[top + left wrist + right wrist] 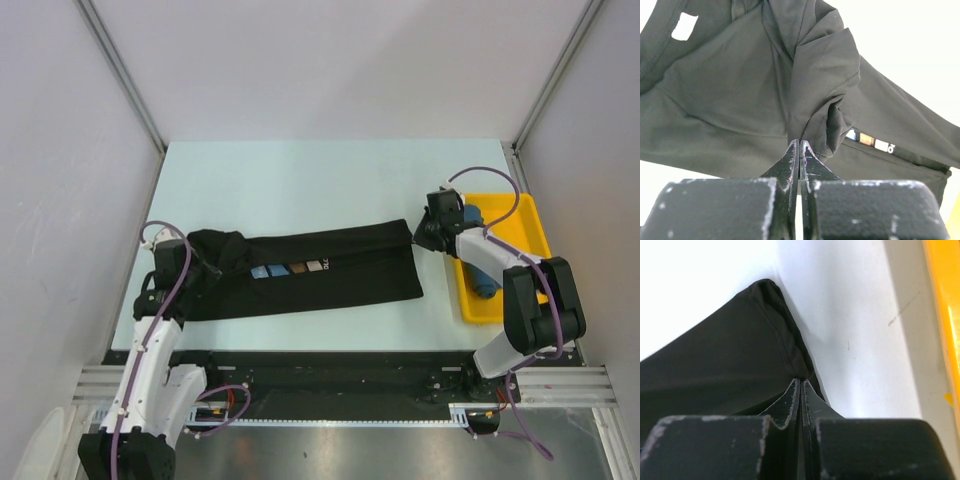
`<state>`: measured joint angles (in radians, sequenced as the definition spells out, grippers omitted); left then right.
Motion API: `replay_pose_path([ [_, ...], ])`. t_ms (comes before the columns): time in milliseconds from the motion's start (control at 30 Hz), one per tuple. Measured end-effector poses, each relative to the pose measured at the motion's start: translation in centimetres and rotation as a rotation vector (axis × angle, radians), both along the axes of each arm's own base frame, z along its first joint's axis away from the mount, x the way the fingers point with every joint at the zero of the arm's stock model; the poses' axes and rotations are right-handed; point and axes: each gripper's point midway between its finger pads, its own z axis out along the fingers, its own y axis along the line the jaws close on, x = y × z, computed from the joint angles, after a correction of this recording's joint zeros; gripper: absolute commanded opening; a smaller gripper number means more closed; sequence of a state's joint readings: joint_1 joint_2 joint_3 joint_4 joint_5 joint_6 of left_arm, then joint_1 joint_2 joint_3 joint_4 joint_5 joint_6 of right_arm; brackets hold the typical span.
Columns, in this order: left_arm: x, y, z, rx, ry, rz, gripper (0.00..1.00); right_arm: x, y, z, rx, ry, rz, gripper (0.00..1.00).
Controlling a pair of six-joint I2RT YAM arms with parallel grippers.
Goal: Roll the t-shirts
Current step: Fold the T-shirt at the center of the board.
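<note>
Black t-shirt (330, 270) | left gripper (799, 150) pinching cloth | right gripper (800, 385) pinching hem | print (288, 268) illegible

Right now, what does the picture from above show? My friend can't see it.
A long folded black shirt lies across a pale table, with the left gripper pinching its left end and the right gripper its right end. A blue shirt sits in a yellow tray on the right.

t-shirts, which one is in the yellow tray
The teal-blue t-shirt, bundled in the yellow tray at the right edge. The black t-shirt is outside it, laid out as a long strip on the table.
</note>
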<state>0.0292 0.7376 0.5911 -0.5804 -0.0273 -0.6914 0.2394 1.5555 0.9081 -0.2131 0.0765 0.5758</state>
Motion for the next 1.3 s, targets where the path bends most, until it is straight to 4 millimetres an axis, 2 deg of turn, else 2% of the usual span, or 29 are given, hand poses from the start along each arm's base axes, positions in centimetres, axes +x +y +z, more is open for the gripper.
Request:
replay_pose_path([
  [167,-0.6,-0.1,0.0,-0.032,-0.005,0.031,0.00,-0.4,0.4,-0.2,-0.029,0.008,0.020,0.04],
  [267,-1.3,-0.3,-1.5,-0.059,0.020,0.048,0.01,-0.8,0.7,-0.3,-0.044,0.016,0.032,0.08],
  [333,-1.8,-0.6,-2.9,-0.077,0.056,0.054,0.12,-0.9,0.8,-0.7,-0.052,0.026,0.037,0.15],
  [367,-2.1,-0.7,-3.7,-0.085,0.080,0.056,0.26,-1.0,0.8,-0.8,-0.055,0.032,0.038,0.18],
  [400,-2.3,-0.8,-4.1,-0.091,0.096,0.053,0.33,-1.1,0.8,-1.0,-0.057,0.038,0.039,0.22],
  [433,-2.5,-0.9,-4.6,-0.099,0.114,0.052,0.41,-1.3,0.7,-1.1,-0.063,0.045,0.043,0.30],
  [467,-2.5,-1.0,-4.8,-0.103,0.124,0.051,0.52,-1.3,0.7,-1.1,-0.063,0.048,0.043,0.33],
  [500,-2.5,-1.0,-4.8,-0.104,0.125,0.050,0.55,-1.4,0.7,-1.1,-0.065,0.049,0.045,0.36],
  [533,-2.5,-1.0,-4.8,-0.102,0.123,0.049,0.57,-1.4,0.6,-1.1,-0.068,0.049,0.046,0.46],
  [633,-2.0,-0.9,-3.9,-0.093,0.100,0.043,0.59,-1.5,0.3,-0.6,-0.071,0.041,0.045,0.63],
  [767,-0.1,-0.6,-0.6,-0.067,0.008,0.031,0.51,-0.5,0.3,0.8,-0.048,-0.011,0.073,0.63],
  [867,2.2,0.0,1.5,-0.046,-0.045,0.047,0.47,0.8,1.0,1.6,-0.018,-0.050,0.107,0.62],
  [967,4.9,0.4,2.8,-0.022,-0.056,0.048,0.47,2.1,2.5,2.2,0.014,-0.088,0.152,0.61],
  [1067,7.8,0.5,2.6,0.033,-0.006,0.021,0.49,2.8,4.9,2.7,0.049,-0.122,0.212,0.61],
  [1167,10.2,-0.6,2.5,0.109,0.038,-0.048,0.53,3.3,7.7,3.5,0.078,-0.150,0.278,0.60],
  [1233,11.0,-1.6,2.3,0.155,0.050,-0.094,0.55,3.6,9.2,3.9,0.098,-0.165,0.312,0.61],
  [1300,10.8,-2.4,1.4,0.186,0.083,-0.131,0.56,3.7,10.9,3.9,0.120,-0.172,0.352,0.61],
])
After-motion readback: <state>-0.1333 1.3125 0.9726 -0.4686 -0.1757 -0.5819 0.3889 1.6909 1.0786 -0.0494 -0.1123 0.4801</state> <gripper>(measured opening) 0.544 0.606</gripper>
